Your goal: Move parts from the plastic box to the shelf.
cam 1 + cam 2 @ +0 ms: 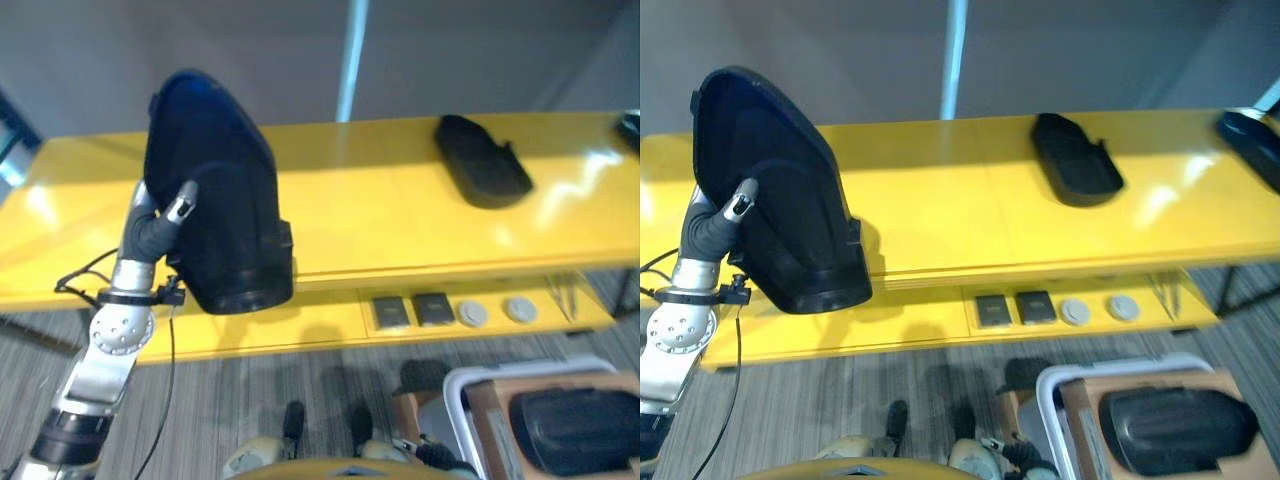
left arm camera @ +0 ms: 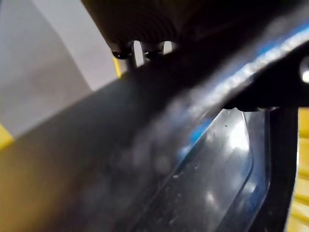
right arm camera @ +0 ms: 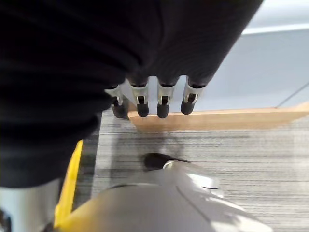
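— Parts first: where is the one I'm carrying?

— Your black moulded part [image 1: 215, 190] is up at the left end of the yellow shelf [image 1: 400, 215], held on edge above the top board, its lower end hanging past the shelf's front lip. The left hand [image 1: 165, 222] sits against its left side, and I see a digit lying on the inner face.

— Is the hand closed on it?

— Fingers wrap the rim. In the left wrist view the dark fingertips [image 2: 145, 52] hook over the part's edge, so I read it as clamped round the part.

— What does it look like?

— A hard, glossy black shell, rounded at the top, wider and squared at the bottom, with a raised rim; the inner face shines with scattered specks.

— Anything else on the shelf?

— A second black part [image 1: 483, 160] lies flat on the top board, well to the right. A third [image 1: 1252, 142] shows at the far right edge. The lower tier carries two dark square pieces [image 1: 412, 311] and two pale round discs [image 1: 497, 312], side by side.

— And the box?

— White plastic box [image 1: 462, 395] stands on the grey carpet at lower right, lined with cardboard, another black part [image 1: 580, 430] inside.

— Right hand?

— The right hand [image 3: 152, 104] hangs over the carpet, fingers straight, relaxed, holding nothing.
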Motion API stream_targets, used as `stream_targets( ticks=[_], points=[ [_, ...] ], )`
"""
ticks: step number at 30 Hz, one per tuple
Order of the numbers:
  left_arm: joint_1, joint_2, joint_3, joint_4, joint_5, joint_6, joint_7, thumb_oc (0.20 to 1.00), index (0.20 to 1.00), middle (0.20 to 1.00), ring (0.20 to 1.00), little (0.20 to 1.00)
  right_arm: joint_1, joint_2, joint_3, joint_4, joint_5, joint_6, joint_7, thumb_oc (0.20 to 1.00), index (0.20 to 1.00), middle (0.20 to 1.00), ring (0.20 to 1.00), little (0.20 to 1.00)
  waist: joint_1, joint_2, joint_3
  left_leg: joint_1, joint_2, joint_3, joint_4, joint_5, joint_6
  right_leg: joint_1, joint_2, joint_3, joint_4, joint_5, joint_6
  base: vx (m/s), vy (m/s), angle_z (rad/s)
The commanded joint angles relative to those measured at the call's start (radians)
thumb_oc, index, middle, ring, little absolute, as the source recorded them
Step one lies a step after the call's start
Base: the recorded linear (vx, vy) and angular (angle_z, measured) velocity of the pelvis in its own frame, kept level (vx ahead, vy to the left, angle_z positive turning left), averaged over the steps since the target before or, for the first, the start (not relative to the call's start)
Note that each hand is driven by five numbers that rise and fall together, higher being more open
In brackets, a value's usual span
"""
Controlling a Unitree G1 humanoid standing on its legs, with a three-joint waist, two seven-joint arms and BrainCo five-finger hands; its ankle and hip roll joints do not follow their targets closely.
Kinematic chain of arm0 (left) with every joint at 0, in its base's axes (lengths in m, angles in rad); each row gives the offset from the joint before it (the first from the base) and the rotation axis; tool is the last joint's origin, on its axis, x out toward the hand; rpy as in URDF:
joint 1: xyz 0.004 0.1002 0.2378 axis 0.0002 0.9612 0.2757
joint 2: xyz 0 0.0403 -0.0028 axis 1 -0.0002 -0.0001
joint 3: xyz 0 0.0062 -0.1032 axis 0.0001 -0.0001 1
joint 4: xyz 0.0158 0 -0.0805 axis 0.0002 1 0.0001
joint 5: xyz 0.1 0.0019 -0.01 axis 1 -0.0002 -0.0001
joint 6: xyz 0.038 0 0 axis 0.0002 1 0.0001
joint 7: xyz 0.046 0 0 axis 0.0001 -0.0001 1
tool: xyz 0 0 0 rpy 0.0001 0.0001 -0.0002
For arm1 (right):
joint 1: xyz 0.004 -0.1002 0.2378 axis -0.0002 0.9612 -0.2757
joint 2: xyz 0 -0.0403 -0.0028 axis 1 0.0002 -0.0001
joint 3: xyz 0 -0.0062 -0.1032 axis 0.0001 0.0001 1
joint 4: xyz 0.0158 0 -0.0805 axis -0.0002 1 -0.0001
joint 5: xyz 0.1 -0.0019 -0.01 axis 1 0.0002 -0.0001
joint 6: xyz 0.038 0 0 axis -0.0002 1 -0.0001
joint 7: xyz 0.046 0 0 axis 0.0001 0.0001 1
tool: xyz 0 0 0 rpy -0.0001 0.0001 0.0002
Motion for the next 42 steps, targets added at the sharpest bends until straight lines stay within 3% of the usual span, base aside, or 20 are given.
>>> stream_targets(
  ticks=[1, 2, 4, 6, 15, 17, 21, 28, 32, 37, 42],
  points=[
    [-0.055, -0.023, 0.057, -0.111, -0.013, -0.061, 0.043, 0.2, 0.2, 0.2, 0.2, 0.2, -0.046, 0.007, 0.029, -0.005, 0.018, -0.014, -0.026, 1.0, 1.0, 1.0, 1.0, 1.0, -0.018, -0.015, 0.013, 0.051, 0.09, -0.029, -0.008, -0.124, -0.064, 0.069, -0.014, -0.102, -0.086, -0.016, 0.026, 0.04, -0.11, 0.55],
    [-0.055, -0.05, 0.059, -0.111, -0.033, -0.056, 0.047, 0.2, 0.2, 0.2, 0.2, 0.2, -0.03, 0.001, 0.03, -0.004, -0.003, -0.015, -0.03, 1.0, 1.0, 1.0, 1.0, 1.0, -0.019, -0.002, 0.02, 0.023, 0.103, -0.044, -0.008, -0.111, -0.094, 0.079, -0.017, -0.167, -0.089, -0.03, 0.015, 0.07, -0.144, 0.57],
    [-0.066, -0.055, 0.058, -0.113, -0.028, -0.052, 0.044, 0.2, 0.2, 0.2, 0.2, 0.2, -0.029, -0.013, 0.02, -0.007, -0.009, -0.015, -0.034, 1.0, 1.0, 1.0, 1.0, 1.0, -0.045, 0.008, 0.023, 0.005, 0.123, -0.005, -0.006, -0.102, -0.105, 0.094, -0.025, -0.222, -0.09, -0.043, 0.011, 0.06, -0.088, 0.69],
    [-0.082, -0.055, 0.048, -0.103, -0.045, -0.05, 0.028, 0.2, 0.2, 0.2, 0.2, 0.2, -0.028, -0.019, 0.023, -0.007, -0.005, -0.016, -0.033, 1.0, 1.0, 1.0, 1.0, 1.0, -0.068, 0.018, 0.016, 0.014, 0.156, 0.093, -0.002, -0.099, -0.111, 0.116, -0.027, -0.253, -0.091, -0.062, 0.006, 0.08, 0.019, 0.91],
    [-0.225, 0.024, 0.013, 0.082, -0.113, 0.014, -0.015, 0.2, 0.2, 0.2, 0.2, 0.2, -0.019, -0.006, 0.076, -0.037, -0.017, -0.004, 0.003, 1.0, 1.0, 1.0, 1.0, 1.0, -0.121, 0.014, -0.031, 0.077, 0.185, 0.19, -0.008, -0.126, -0.113, 0.127, 0.005, -0.166, -0.091, -0.072, 0.005, 0.11, 0.017, -0.11],
    [-0.297, 0.054, -0.004, 0.161, -0.053, 0.036, 0.003, 0.2, 0.2, 0.2, 0.2, 0.2, -0.016, -0.004, 0.097, -0.049, -0.033, -0.003, 0.019, 1.0, 1.0, 1.0, 1.0, 1.0, -0.139, 0.005, -0.036, 0.078, 0.189, 0.211, -0.008, -0.135, -0.111, 0.108, 0.009, -0.14, -0.091, -0.064, 0.011, 0.05, 0.014, -0.49],
    [-0.407, 0.077, -0.054, 0.332, -0.092, 0.064, 0.004, 0.2, 0.2, 0.2, 0.2, 0.2, -0.01, -0.014, 0.117, -0.046, -0.049, 0.003, 0.038, 1.0, 1.0, 1.0, 1.0, 1.0, -0.156, -0.001, -0.042, 0.065, 0.194, 0.231, -0.008, -0.137, -0.11, 0.079, 0.016, -0.118, -0.091, -0.058, 0.015, 0.03, 0.01, -0.4],
    [-0.699, 0.095, -0.212, 0.654, -0.3, 0.121, -0.079, 0.2, 0.2, 0.2, 0.2, 0.2, -0.045, -0.04, 0.122, 0.026, -0.026, 0.045, 0.103, 1.0, 1.0, 1.0, 1.0, 1.0, -0.184, -0.01, -0.019, 0.037, 0.198, 0.235, -0.008, -0.126, -0.109, 0.041, 0.022, -0.104, -0.091, -0.048, 0.02, 0.0, -0.005, -0.11],
    [-0.941, 0.156, -0.345, 0.913, -0.387, 0.184, -0.136, 0.2, 0.2, 0.2, 0.2, 0.2, -0.088, -0.05, 0.124, 0.037, 0.023, 0.062, 0.112, 1.0, 1.0, 1.0, 1.0, 1.0, -0.194, -0.013, 0.015, -0.019, 0.199, 0.235, -0.008, -0.102, -0.109, -0.024, 0.03, -0.093, -0.091, -0.025, 0.022, -0.05, -0.022, 0.01],
    [-1.098, 0.221, -0.463, 1.11, -0.404, 0.209, -0.188, 0.2, 0.2, 0.2, 0.2, 0.2, -0.119, -0.044, 0.151, 0.042, 0.036, 0.069, 0.124, 1.0, 1.0, 1.0, 1.0, 1.0, -0.195, -0.011, 0.037, -0.054, 0.199, 0.235, -0.008, -0.089, -0.11, -0.064, 0.031, -0.09, -0.091, -0.012, 0.024, -0.02, -0.005, -0.12],
    [-1.175, 0.224, -0.518, 1.234, -0.413, 0.213, -0.211, 0.2, 0.2, 0.2, 0.2, 0.2, -0.134, -0.04, 0.17, 0.044, 0.068, 0.069, 0.138, 1.0, 1.0, 1.0, 1.0, 1.0, -0.196, -0.011, 0.056, -0.076, 0.2, 0.235, -0.008, -0.078, -0.112, -0.086, 0.03, -0.089, -0.091, -0.005, 0.025, 0.0, -0.003, -0.02]
  ],
)
